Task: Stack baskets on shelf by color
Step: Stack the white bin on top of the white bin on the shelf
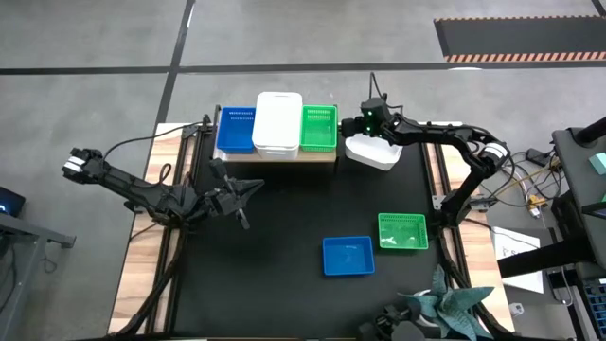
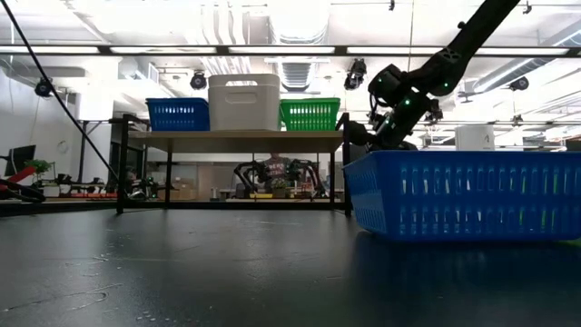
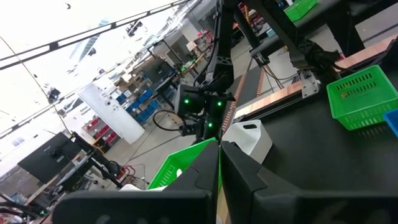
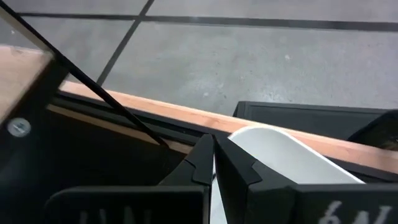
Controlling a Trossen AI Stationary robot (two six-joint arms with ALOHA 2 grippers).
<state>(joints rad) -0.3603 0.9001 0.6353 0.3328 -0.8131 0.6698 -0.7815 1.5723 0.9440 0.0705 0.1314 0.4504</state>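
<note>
Nearest the low camera, a blue basket (image 2: 463, 193) is seen on the black surface (image 1: 275, 246), with a green basket (image 1: 402, 231) just beside it toward the right arm's side. On the shelf (image 1: 279, 157), three stacks are lined up: blue baskets (image 1: 236, 129) at one end, white baskets (image 1: 278, 122) in the middle, rising highest, and green baskets (image 1: 319, 128) at the other end. Another white basket (image 1: 372, 152) is found just beside the shelf's green end; whether it rests on the surface or is lifted cannot be told. The right tool (image 1: 364, 135) is placed at this white basket's rim, its fingers pressed together on the rim, with the white wall visible right beside them in the right wrist view (image 4: 292, 155). The left tool (image 1: 244, 194) is held over the surface in front of the shelf, its fingers pressed together on nothing. A plant-like object (image 1: 445, 301) is seen at the near edge of the surface.
</note>
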